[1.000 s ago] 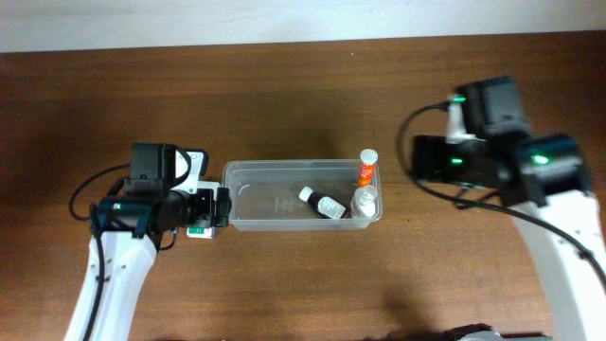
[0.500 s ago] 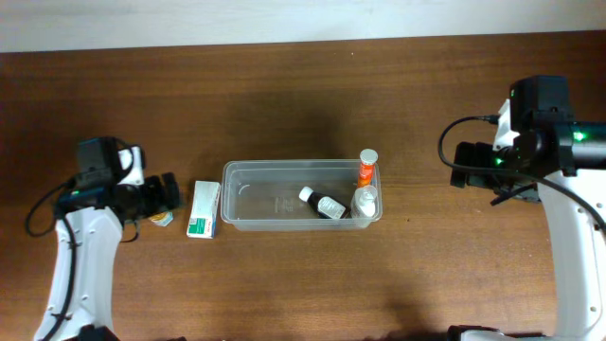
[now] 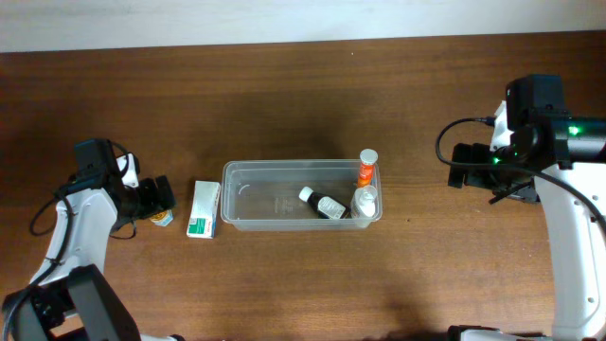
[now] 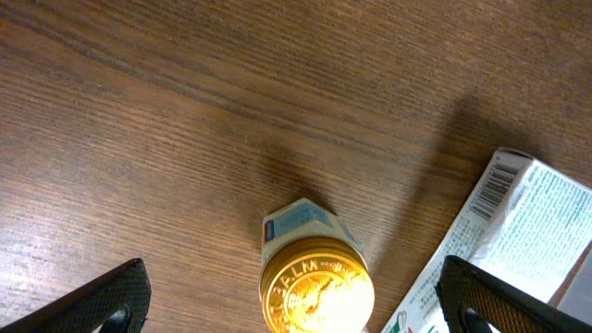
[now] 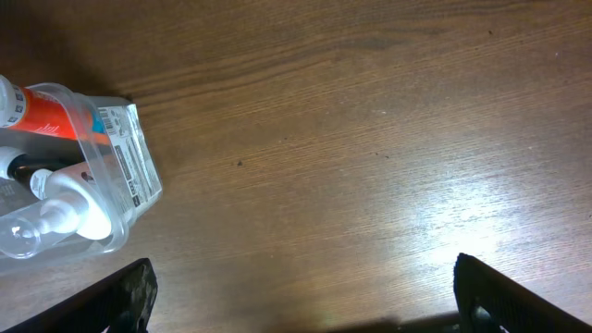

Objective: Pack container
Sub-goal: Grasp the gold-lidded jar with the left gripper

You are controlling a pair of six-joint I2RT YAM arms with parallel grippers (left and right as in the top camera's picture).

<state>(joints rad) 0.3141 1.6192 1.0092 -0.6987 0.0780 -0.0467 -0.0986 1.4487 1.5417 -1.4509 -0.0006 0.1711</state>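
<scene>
Both are held open: the left gripper [image 3: 156,196], the nearer, is set over a gold-lidded jar [image 4: 317,287] — container [image 3: 284,167] lies to its right past the carton [image 3: 203,208], long axis L-R — right gripper [image 5: 303,298] is kept well apart.

Left wrist cam cuts the jar [image 4: 317,287] off at the bottom and the carton [image 4: 504,250] at the right. Right wrist's left edge crops the container [image 5: 125,162].

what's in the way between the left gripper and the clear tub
The white-and-green carton lies flat between the left gripper and the near end of the container, right beside it. A gold-lidded jar stands by the open gripper, on its side of the carton.
</scene>
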